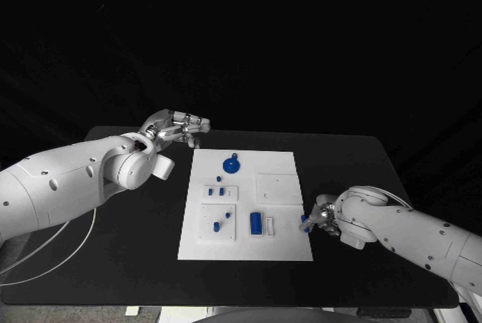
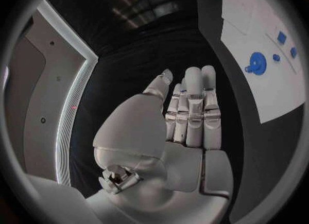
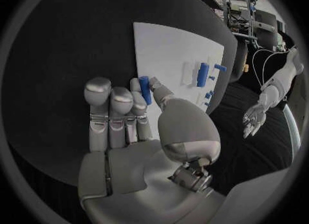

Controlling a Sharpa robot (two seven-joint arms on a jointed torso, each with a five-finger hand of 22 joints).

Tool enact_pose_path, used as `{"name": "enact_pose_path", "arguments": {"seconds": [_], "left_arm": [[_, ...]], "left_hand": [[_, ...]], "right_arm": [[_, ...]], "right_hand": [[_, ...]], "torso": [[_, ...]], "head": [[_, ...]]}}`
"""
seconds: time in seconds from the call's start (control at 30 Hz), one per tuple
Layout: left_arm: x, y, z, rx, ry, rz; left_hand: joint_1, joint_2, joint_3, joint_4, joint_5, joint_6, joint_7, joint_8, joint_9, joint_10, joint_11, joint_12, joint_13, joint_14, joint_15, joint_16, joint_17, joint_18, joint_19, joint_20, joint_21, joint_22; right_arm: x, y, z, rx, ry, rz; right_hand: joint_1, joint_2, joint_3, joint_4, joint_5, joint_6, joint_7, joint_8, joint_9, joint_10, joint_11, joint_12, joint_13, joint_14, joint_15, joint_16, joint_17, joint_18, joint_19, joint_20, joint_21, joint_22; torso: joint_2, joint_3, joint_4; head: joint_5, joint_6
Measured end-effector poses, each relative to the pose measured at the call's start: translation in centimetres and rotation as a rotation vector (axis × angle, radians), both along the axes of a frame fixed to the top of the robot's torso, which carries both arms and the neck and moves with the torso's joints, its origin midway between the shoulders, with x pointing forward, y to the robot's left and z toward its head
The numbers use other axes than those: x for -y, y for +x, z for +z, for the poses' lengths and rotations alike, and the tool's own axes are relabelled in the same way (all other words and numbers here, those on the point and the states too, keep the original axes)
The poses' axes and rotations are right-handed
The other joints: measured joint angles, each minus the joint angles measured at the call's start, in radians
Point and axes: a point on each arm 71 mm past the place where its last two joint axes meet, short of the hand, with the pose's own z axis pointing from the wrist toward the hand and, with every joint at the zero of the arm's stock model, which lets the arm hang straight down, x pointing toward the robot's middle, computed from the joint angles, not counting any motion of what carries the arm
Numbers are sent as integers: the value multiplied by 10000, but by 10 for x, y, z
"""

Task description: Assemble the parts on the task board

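The left robot hand hangs over the black bench just off the far-left corner of the task board, at about ten o'clock from the board's middle. In the left wrist view its fingers lie straight and side by side, the thumb a little apart, and nothing is in them.

The task board, a white plate, lies in the middle of the bench. At twelve o'clock on it sits a blue gear. Below that, small blue parts stand in a raised white block at about nine o'clock, and another blue part lies at seven o'clock. A longer blue cylinder rests near six o'clock.

The right robot hand sits at the board's right edge, at about four o'clock. It pinches a small blue peg between thumb and fingertips, the other fingers held close together beside it.
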Motion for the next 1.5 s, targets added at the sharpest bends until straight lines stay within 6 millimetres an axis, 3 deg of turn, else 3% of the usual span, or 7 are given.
{"name": "enact_pose_path", "arguments": {"seconds": [0.1, 0.2, 0.33, 0.63, 0.7, 0.97, 1.5], "left_arm": [[0, 0, 0, -3, 1, 0], [0, 0, 0, -5, 3, 3], [-1, 0, 0, -10, 8, 9], [-2, 0, 0, -17, 15, 20], [-2, 0, 0, -19, 18, 24], [-2, 0, -1, -26, 22, 25], [-2, 0, -1, -37, 28, 25]], "left_hand": [[0, 0, 0, 0, 0, 0, 0, 0, 0, 0, 0, 0, 0, 0, 0, 0, 0, 0, 0, 0, -12, 0], [0, 0, 0, 0, 0, 0, 0, 0, 0, 0, 0, 0, 0, 0, 0, 0, 0, 0, 0, 0, -12, -1], [0, 0, 1, 54, 0, -36, -36, 0, 0, 0, 0, 0, -1, 0, 0, 0, 0, 0, 0, 0, -12, -1], [0, 0, 1, 54, 0, -37, -35, 0, 0, 0, 0, 0, 0, 0, 0, 0, 0, 1, 0, 0, -12, -2], [0, 0, 1, 54, 0, -72, 0, 0, 0, 0, 0, 0, 0, 0, 0, 0, 0, 0, 0, 0, -12, -2], [0, 0, 1, 54, 0, -72, 0, 0, 0, 0, 0, 0, 0, 0, 0, 0, 0, 0, 0, 0, -12, -3], [0, 0, 1, 54, 39, -72, 0, 0, 0, 0, 0, 0, 0, 0, 0, 0, 0, 0, 0, 0, -11, -4]], "right_arm": [[0, 1, -1, 25, 5, -21], [0, 2, -2, 64, 27, -42], [0, 1, -2, 156, 88, -76], [1, -1, -2, 514, 305, -144], [2, -2, -1, 611, 354, -150], [5, -1, 13, 1274, 645, -271], [-15, 2, 37, 2120, 1304, -126]], "right_hand": [[-69, 69, 115, -115, 0, 51, -23, 1, 13, 0, -1, -1, 5, 0, 0, 0, -1, -8, 0, 0, 0, 10], [-116, 171, 373, -158, -1, 64, -39, 0, 596, -22, -21, 3, 11, 0, 0, 0, -10, -17, 0, 0, 0, 21], [-113, 170, 737, -263, 101, 249, -175, 0, 598, 33, -74, 82, 38, 25, -21, 1, -11, -64, 0, 0, 0, 33], [-19, 97, 1036, -533, 1067, 407, -162, -147, 569, 55, -93, 118, 57, 52, -21, 1, -40, -78, 1, 0, 37, 40], [22, 58, 1053, -551, 1161, 409, -161, -150, 103, 70, -108, 120, 57, 52, -20, 0, -40, -78, 0, 0, 37, 40], [49, 34, 1456, -957, 1268, 493, -142, -110, 61, 98, -68, 127, 56, 49, -18, 0, -49, -79, 0, 0, 90, 39], [115, -32, 1330, -894, 1429, 607, -177, -87, 74, 143, -41, 125, 76, 48, -17, 26, -98, -82, 0, 0, 151, 37]], "torso": [[2, 5, 1], [4, 5, 1], [4, 5, 1], [3, 5, 0], [2, 5, -2], [0, -1, -10], [-2, -5, 5]], "head": [[3, -10], [9, -14], [16, -8], [28, 18], [28, 23], [30, 36], [63, 33]]}}
